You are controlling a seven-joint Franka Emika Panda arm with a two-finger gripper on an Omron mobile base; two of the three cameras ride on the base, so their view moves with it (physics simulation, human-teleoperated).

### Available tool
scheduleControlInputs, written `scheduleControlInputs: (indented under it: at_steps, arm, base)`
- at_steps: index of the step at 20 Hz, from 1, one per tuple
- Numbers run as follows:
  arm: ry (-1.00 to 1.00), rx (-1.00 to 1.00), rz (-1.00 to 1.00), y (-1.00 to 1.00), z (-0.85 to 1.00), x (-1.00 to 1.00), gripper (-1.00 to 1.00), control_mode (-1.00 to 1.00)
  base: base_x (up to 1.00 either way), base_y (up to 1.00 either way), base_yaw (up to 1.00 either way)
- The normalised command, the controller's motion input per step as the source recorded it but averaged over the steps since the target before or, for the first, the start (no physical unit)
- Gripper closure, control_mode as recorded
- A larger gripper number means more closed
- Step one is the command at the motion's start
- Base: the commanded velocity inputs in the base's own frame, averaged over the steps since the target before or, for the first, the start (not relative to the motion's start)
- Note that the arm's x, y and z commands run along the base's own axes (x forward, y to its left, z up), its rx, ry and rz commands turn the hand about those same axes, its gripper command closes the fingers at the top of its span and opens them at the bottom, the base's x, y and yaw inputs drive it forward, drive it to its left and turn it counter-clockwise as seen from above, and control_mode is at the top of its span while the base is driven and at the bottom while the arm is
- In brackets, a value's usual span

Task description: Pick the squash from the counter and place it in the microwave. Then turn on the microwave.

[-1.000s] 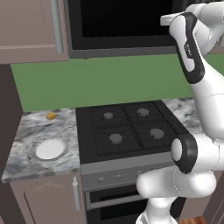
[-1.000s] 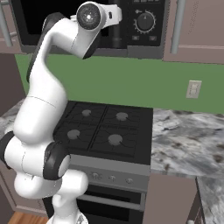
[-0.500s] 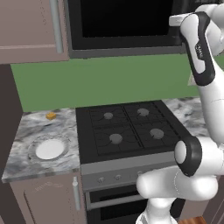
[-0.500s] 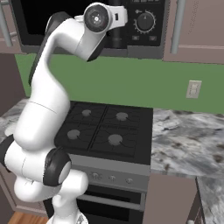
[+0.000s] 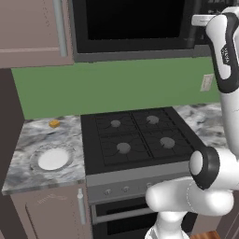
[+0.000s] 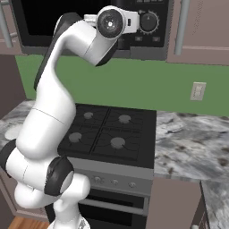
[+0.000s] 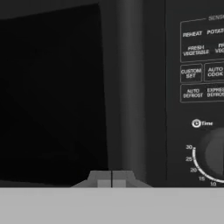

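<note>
Straight ahead of the gripper (image 7: 112, 180), close up, stands the microwave (image 7: 144, 87) – its long upright handle (image 7: 127, 87) dead centre, black glass door to the hand's left, dial (image 7: 214, 153) low to its right. The fingers are pressed together, holding nothing. No squash is visible; with the door apparently closed it is probably already inside. The dial looks stiff and smooth, best nudged at its rim. The handle juts out beside it, so room is tight.
</note>
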Motion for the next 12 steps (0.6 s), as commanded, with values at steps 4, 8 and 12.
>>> scheduleControlInputs:
  at_steps: [4,8,12]
  arm:
    - [0.01,0.15,-0.04,-0.21,0.00,-0.07,1.00,-1.00]
    - [0.00,0.18,-0.05,-0.20,0.00,0.00,1.00,-1.00]
    - [0.00,0.19,-0.06,-0.17,-0.02,0.00,1.00,-1.00]
  base:
    - [0.00,0.00,0.00]
    - [0.00,0.00,0.00]
    - [0.00,0.00,0.00]
